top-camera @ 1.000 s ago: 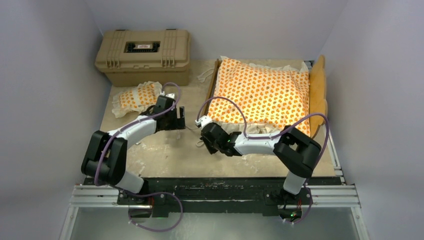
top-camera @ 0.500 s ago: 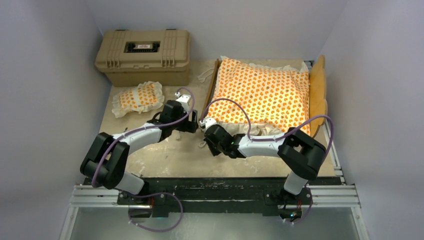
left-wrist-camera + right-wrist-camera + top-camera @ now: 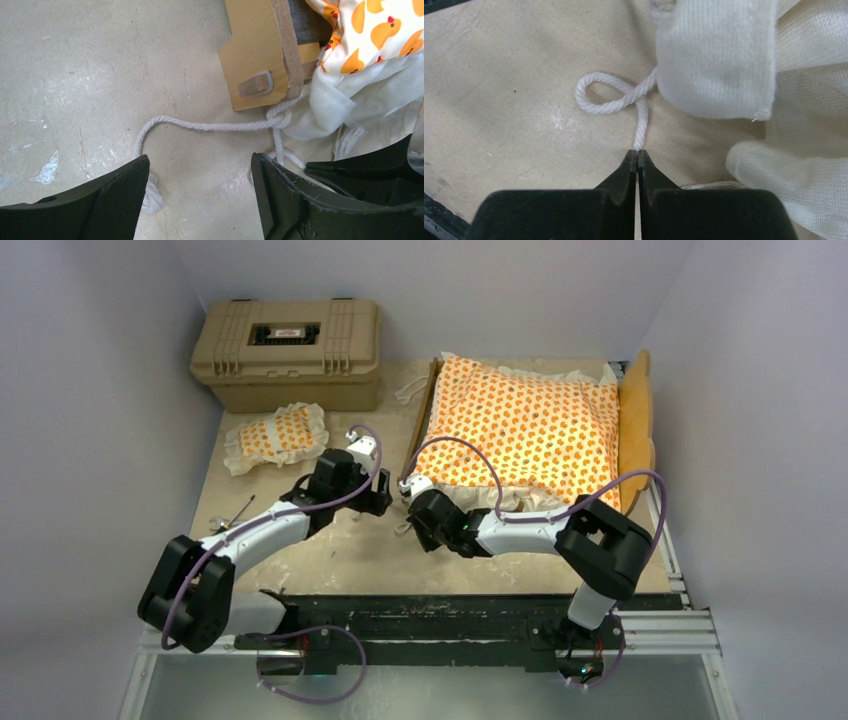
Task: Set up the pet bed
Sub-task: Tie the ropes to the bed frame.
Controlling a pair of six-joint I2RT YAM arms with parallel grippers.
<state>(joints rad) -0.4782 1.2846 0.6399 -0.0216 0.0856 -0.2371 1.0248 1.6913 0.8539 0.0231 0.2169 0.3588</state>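
The pet bed's light-wood frame point(image 3: 636, 420) stands at the right with the orange-patterned mattress cushion point(image 3: 525, 430) lying on it. The small matching pillow point(image 3: 277, 436) lies on the table in front of the tan case. My left gripper point(image 3: 385, 495) hovers open at the bed's near-left corner. In the left wrist view a white cord point(image 3: 210, 126) runs from that wooden corner point(image 3: 255, 55) across the table, just ahead of the left gripper point(image 3: 200, 162). My right gripper point(image 3: 637, 154) is shut on a white cord point(image 3: 599, 102) beside the white ruffle point(image 3: 714, 55).
A tan plastic hard case point(image 3: 288, 350) stands closed at the back left. A thin stick-like item point(image 3: 232, 515) lies near the table's left edge. Grey walls close in both sides, and the two grippers are close together.
My left arm has moved a little right, closer to the bed's near-left corner, with its jaws narrowing slightly. The right gripper has stayed shut on the cord and hardly moved.
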